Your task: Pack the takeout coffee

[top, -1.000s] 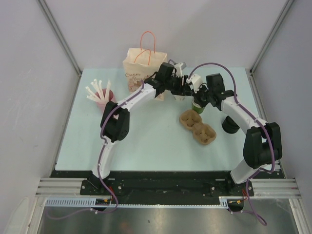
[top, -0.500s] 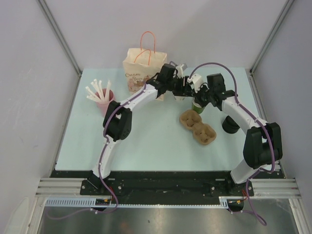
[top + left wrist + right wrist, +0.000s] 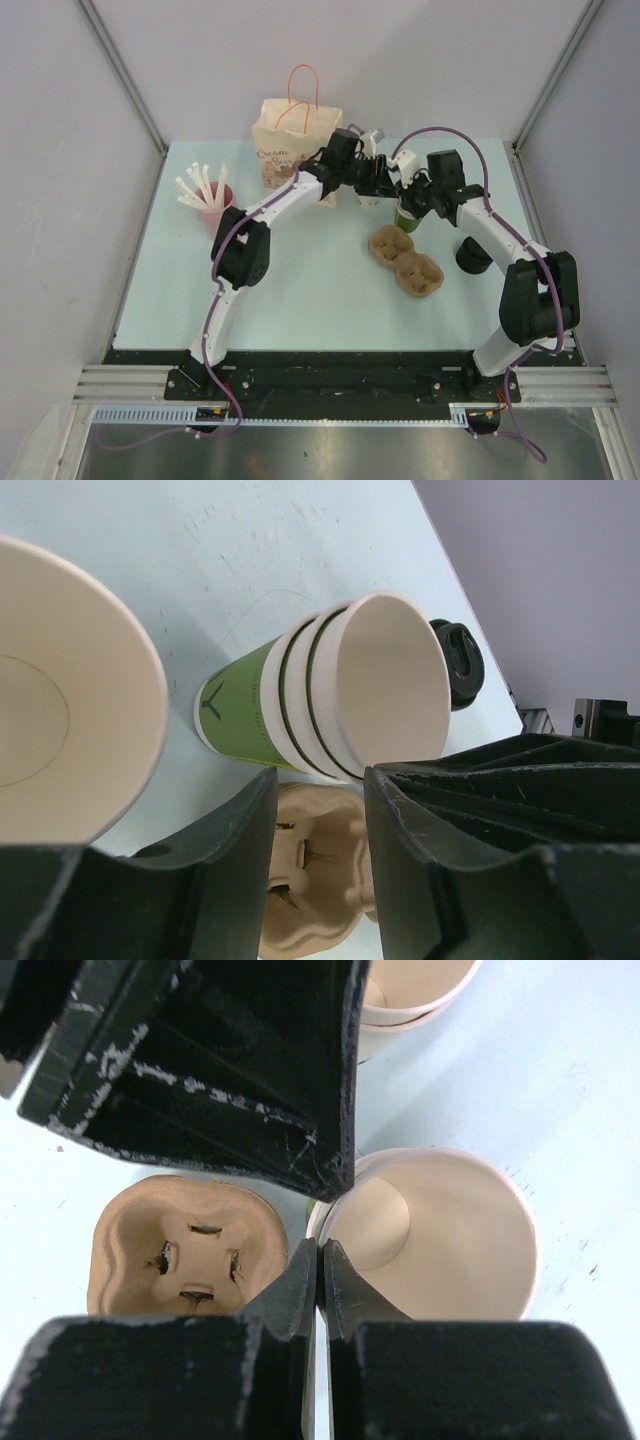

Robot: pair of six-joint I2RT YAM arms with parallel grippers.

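A stack of lidless green cups (image 3: pixel 403 216) stands just behind the brown pulp tray (image 3: pixel 405 262). My right gripper (image 3: pixel 408 195) is over it. In the right wrist view the gripper (image 3: pixel 320 1250) is shut on the rim of the top cup (image 3: pixel 440 1230). My left gripper (image 3: pixel 375 180) hovers open and empty beside the stack (image 3: pixel 250 710), jaws apart (image 3: pixel 320 780) with the tray (image 3: pixel 315 880) showing between them. A black lid (image 3: pixel 458 665) shows to the right of the stack. It is a dark item (image 3: pixel 470 255) at the right, its cup colour unclear. No white lidded cup shows.
Lidless white cups (image 3: pixel 368 197) stand left of the green stack, large in the left wrist view (image 3: pixel 60 710). A paper bag (image 3: pixel 285 140) with orange handles stands at the back. A pink cup of white sticks (image 3: pixel 212 205) is at the left.
My left gripper has shifted slightly right toward the green stack. The right gripper has stayed on the stack's top.
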